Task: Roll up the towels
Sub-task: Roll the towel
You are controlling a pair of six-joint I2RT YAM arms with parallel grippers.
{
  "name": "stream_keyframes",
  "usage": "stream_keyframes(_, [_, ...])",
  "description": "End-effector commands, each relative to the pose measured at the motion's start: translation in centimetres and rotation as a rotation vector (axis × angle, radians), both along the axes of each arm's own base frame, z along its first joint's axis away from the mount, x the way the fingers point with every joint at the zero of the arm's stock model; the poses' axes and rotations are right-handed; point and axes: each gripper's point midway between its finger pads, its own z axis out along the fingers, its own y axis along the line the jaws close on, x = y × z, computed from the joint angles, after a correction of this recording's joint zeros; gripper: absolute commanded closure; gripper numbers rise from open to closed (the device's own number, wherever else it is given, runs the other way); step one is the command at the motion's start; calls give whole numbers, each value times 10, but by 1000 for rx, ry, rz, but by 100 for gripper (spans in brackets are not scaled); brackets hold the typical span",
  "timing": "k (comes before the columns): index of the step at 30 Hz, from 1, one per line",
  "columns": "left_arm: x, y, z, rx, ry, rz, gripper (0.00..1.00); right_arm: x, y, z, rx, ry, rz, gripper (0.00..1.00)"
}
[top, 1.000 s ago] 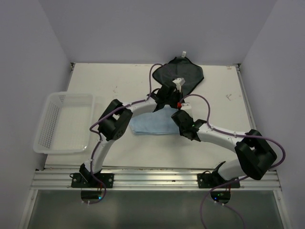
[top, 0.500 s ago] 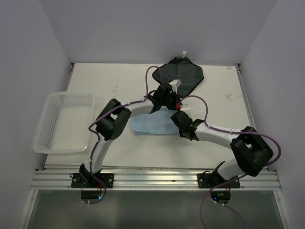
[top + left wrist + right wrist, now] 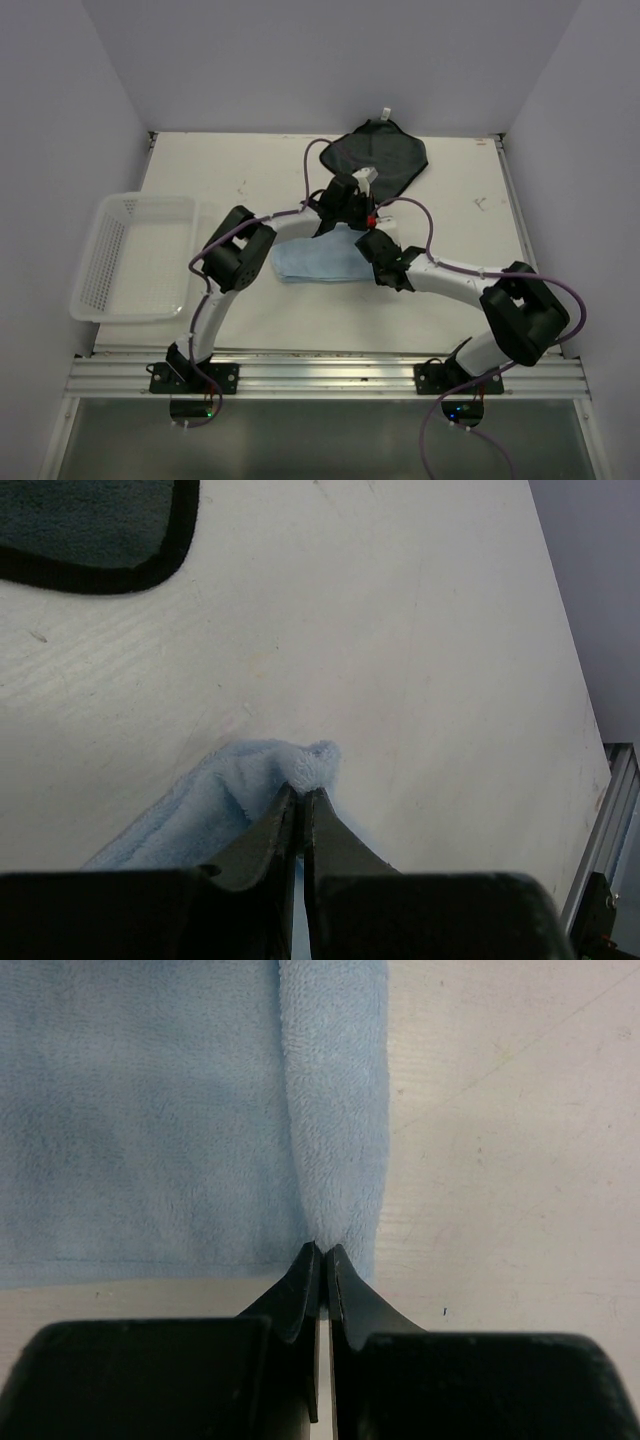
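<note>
Towels lie on the white table (image 3: 250, 170), two of them. The blue towel (image 3: 310, 262) is in the middle of the table, a bit toward the front, and it sits between the two arms. Most of it lies flat. The dark towel (image 3: 385, 155) is at the back of the table, spread out, and it does not touch the blue one. A small white tag (image 3: 382, 111) sticks out at its far edge. The left gripper (image 3: 302, 798) has its two fingers pressed together, and they pinch a corner of the blue towel. That corner is bunched up into a soft little lump that pokes out past the tips. From the left wrist, a bit of the dark towel shows far off at the top, with bare table in between. The right gripper (image 3: 322, 1255) also has its fingers pressed together, and they pinch the near edge of the blue towel. They hold it right where a thin strip of the towel is folded over along one side. The strip runs away from the fingers, with flat towel on its left and bare table on its right. A white plastic basket (image 3: 135, 258) sits at the left side of the table, well apart from both towels
</note>
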Motion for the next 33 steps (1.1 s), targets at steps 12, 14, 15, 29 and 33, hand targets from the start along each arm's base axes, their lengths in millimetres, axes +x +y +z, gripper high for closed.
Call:
stream_keyframes(12, [33, 14, -29, 54, -86, 61, 100, -9, 12, 4, 130, 55, 5, 83])
stream_keyframes(14, [32, 14, -31, 56, -84, 57, 100, -10, 15, 9, 169, 57, 7, 80])
stream_keyframes(15, [32, 15, -32, 57, -83, 58, 100, -9, 13, 10, 183, 57, 0, 78])
stream_keyframes(29, [27, 16, -33, 55, -85, 48, 100, 10, -17, 40, 492, -5, -149, 61])
stream_keyframes(33, [28, 16, -30, 54, -91, 45, 100, 22, -14, 44, 613, -27, -163, 57])
